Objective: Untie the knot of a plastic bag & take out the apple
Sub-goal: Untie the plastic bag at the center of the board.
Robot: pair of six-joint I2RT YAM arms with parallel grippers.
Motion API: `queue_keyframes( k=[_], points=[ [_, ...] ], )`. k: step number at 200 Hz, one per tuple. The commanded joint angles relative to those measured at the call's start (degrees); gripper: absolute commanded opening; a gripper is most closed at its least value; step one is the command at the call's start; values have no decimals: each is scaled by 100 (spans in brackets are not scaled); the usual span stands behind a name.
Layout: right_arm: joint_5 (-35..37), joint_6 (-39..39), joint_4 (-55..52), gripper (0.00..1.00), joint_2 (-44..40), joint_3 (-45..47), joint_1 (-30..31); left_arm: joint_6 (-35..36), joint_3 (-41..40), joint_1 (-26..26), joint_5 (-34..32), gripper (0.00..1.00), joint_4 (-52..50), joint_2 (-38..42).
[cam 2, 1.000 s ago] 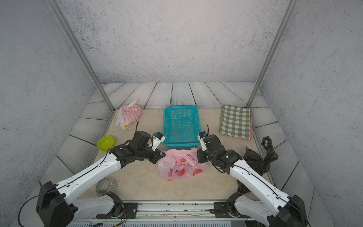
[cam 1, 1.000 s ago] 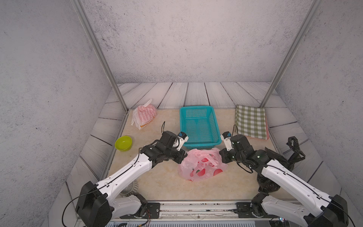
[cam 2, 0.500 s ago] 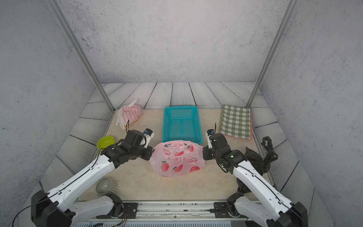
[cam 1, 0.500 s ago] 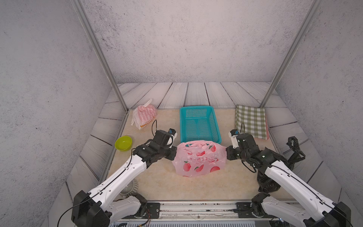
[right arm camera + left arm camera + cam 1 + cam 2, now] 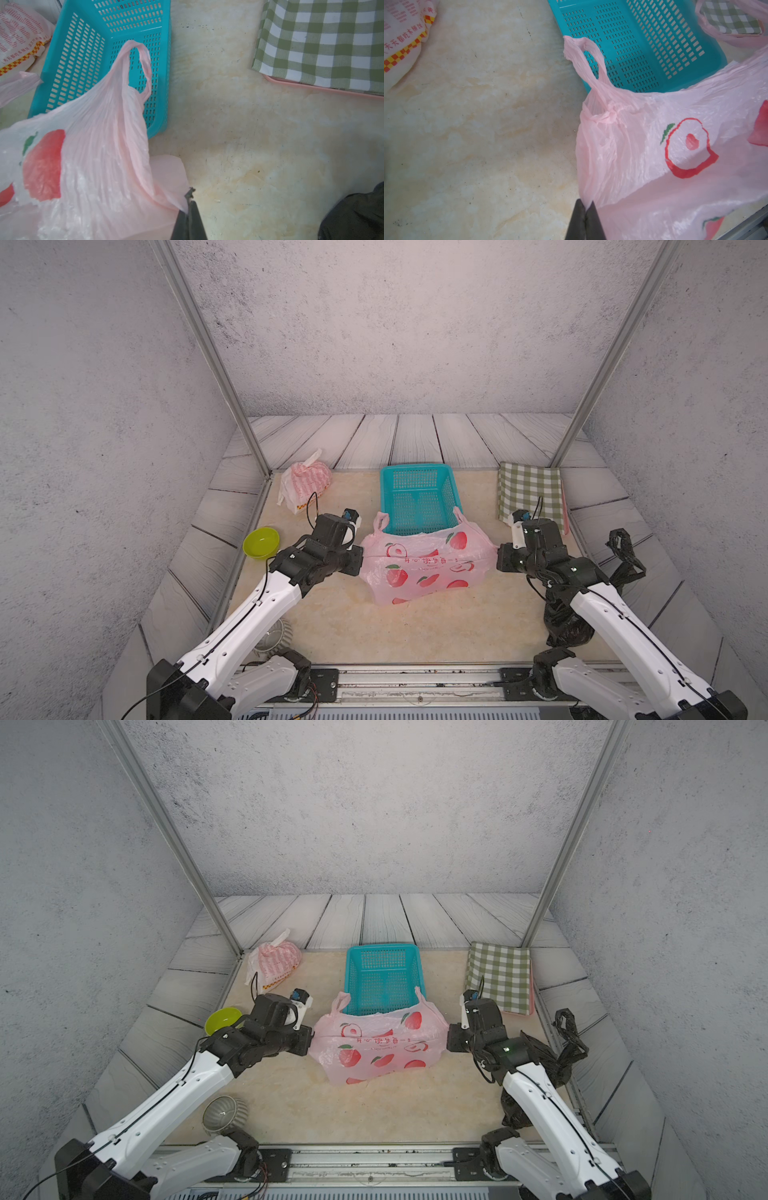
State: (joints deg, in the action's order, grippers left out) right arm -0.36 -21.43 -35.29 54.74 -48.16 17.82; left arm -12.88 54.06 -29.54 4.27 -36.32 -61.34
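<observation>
Bag: a thin pink plastic bag (image 5: 428, 568) printed with red apples was stretched wide between the two arms, just in front of the basket, in both top views (image 5: 376, 1048).
Left gripper: the left gripper (image 5: 584, 204) had its dark jaws pressed together, pinching the bag's side edge.
Right gripper: the right gripper (image 5: 189, 204) was likewise closed, nipping the opposite edge of the film.
Handles: the two handle loops (image 5: 381, 522) stood up apart from each other, one at each end of the bag's mouth, both free of the jaws.
Apple: inside the bag, the apple could not be told from the red prints.
Basket: a teal perforated plastic basket (image 5: 415, 467) sat behind the bag, and one loop overlapped its near wall in the wrist views.
Cloth: a green-and-white checked cloth (image 5: 530, 493) lay folded at the back right.
Left side: a lime-green round bowl (image 5: 261, 542) sat near the table edge, and a knotted white-and-pink printed bag (image 5: 305, 485) lay behind it.
Right side: a crumpled black plastic bag (image 5: 565, 626) lay beside the right arm.
Surface: a beige marbled tabletop (image 5: 415, 626).
</observation>
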Motion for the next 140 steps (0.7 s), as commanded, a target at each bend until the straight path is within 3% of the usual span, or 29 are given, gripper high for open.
queue_keyframes(
  k=[1,6,13,26,42,53,76,91,116,140],
  points=[
    [-169,-105,-15,0,-147,-1,-60,18,-19,106,55,0,-88,113],
    [-312,-107,47,0,-163,30,-64,35,-19,114,223,4,-12,142],
    [-543,-107,172,5,-187,69,-60,39,-49,115,477,23,135,174],
    [-842,-92,359,32,-214,97,-60,-4,-80,115,794,66,489,241],
    [-926,-112,441,56,-197,-22,-60,-71,24,115,906,84,748,183],
    [-906,-110,477,66,-166,-164,-60,-21,208,124,1000,88,823,65],
    [-920,-66,571,75,31,-578,-62,219,831,133,1166,90,724,-377],
    [-1067,-41,634,78,277,-863,-59,431,1278,141,1188,90,536,-749],
    [-1375,-44,542,81,942,-1504,-51,705,2193,179,411,90,-53,-1572],
    [-1500,46,456,83,1654,-2145,41,731,3401,238,222,90,-798,-2639]
  ],
)
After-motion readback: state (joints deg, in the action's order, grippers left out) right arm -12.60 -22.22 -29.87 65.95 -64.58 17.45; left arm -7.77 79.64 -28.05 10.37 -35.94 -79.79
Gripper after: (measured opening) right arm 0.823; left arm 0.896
